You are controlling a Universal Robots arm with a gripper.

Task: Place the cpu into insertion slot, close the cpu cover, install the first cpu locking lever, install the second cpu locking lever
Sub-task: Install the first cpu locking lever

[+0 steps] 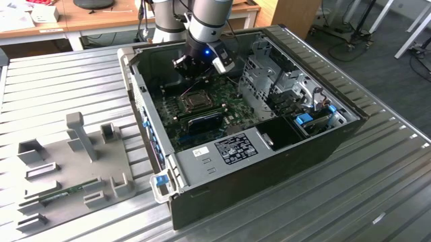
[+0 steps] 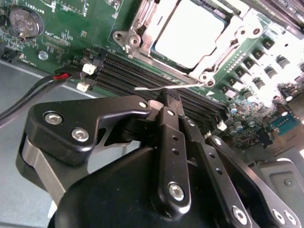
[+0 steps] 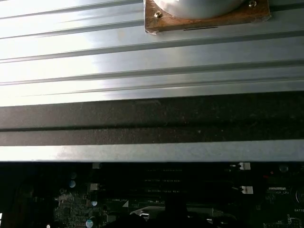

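Second wrist view: gripper (image 2: pixel 172 105) pinched on thin locking lever (image 2: pixel 161 87), cpu (image 2: pixel 192 33) under cpu cover (image 2: pixel 221 45).

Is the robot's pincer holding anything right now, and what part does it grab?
The pincer is pinched on a thin silver wire lever beside the chip, gripping it along its free length.

An open computer case (image 1: pixel 269 126) lies on a ribbed metal desk (image 1: pixel 60 80). The arm (image 1: pixel 205 20) reaches down into it from twelve o'clock, its gripper (image 1: pixel 195 68) hanging just above the socket (image 1: pixel 195 101) on the green board (image 1: pixel 222 108). At eight o'clock from the case sits a grey fixture tray (image 1: pixel 67 166).
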